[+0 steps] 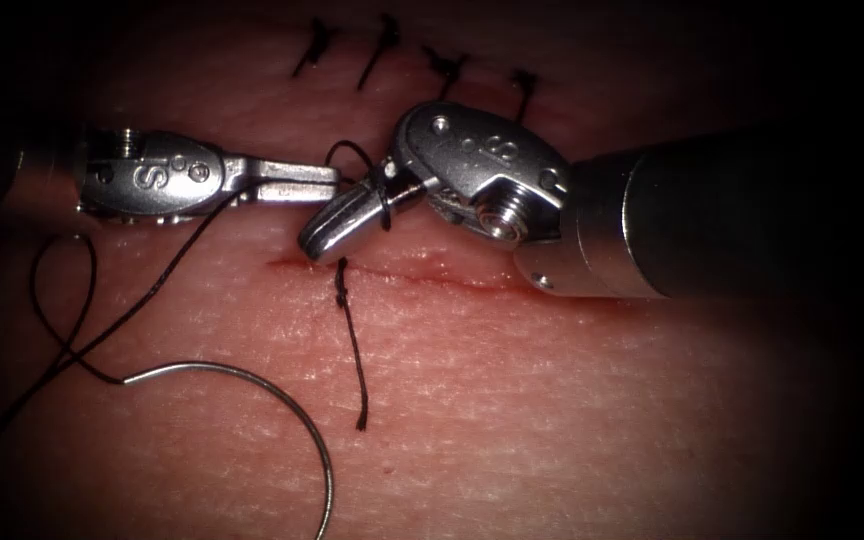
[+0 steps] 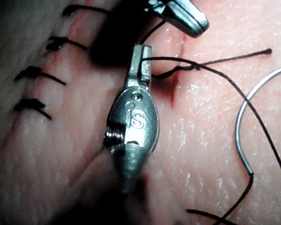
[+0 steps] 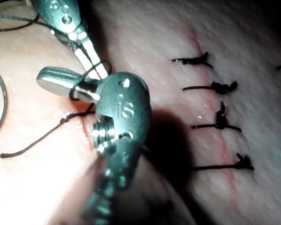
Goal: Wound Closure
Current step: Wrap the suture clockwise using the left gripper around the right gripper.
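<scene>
The curved needle [image 1: 282, 420] lies free on the tissue [image 1: 552, 400], below the cut [image 1: 432, 278], held by neither tool. Thread [image 1: 137, 300] runs from it to the left tool [image 1: 297, 183], whose jaws are clenched on it. One turn of thread circles the right tool [image 1: 337, 225], jaws closed and apparently empty. Judged a knot-tying stage; the loop needs steady tension

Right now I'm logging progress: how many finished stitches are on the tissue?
4. The finished stitches sit in a row behind the tools: first stitch, second stitch, third stitch, fourth stitch. The right tool may hide more.
</scene>
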Tool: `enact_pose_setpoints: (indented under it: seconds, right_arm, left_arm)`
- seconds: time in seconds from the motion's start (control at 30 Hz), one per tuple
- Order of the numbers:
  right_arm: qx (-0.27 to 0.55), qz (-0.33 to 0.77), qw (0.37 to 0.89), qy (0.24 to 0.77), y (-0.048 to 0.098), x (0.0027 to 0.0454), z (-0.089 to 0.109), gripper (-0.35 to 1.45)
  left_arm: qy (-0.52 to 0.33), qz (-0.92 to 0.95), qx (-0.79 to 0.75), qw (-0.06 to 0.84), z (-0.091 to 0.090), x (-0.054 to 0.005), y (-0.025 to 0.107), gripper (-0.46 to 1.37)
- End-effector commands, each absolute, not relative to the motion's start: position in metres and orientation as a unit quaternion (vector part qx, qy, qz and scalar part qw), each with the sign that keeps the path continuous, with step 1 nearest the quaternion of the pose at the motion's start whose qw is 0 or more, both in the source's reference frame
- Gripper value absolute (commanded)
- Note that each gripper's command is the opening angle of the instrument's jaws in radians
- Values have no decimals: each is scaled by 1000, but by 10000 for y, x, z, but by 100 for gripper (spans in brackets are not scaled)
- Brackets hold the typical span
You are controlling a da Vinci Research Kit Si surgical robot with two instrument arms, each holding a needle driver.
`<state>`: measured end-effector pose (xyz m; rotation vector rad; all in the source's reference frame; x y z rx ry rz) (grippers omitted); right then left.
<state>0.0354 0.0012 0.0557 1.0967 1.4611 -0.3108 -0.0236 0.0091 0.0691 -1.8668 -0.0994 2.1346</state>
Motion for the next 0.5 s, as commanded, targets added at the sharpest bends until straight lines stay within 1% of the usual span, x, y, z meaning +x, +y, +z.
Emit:
enact_pose_setpoints:
  seconds: [0.03, 0.1, 0.27, 0.37, 0.47, 0.5]
  right_arm:
    - [473, -139, 606, 624, 15, 354, 558, -35]
    - [470, -165, 619, 607, 16, 362, 559, -35]
    - [468, -197, 623, 596, 12, 371, 558, -35]
    - [469, -223, 633, 574, 6, 376, 557, -35]
    - [465, -242, 641, 560, 1, 380, 558, -28]
    - [463, -249, 646, 554, 0, 381, 559, -20]
  left_arm:
    - [-38, 744, -651, 148, 691, -236, 90, -35]
    - [-41, 744, -651, 147, 688, -236, 89, -35]
    - [-43, 744, -650, 146, 687, -235, 87, -35]
    - [-46, 745, -649, 143, 686, -230, 85, -35]
    - [-47, 747, -647, 142, 687, -225, 83, -35]
    - [-47, 747, -647, 145, 688, -222, 83, -35]
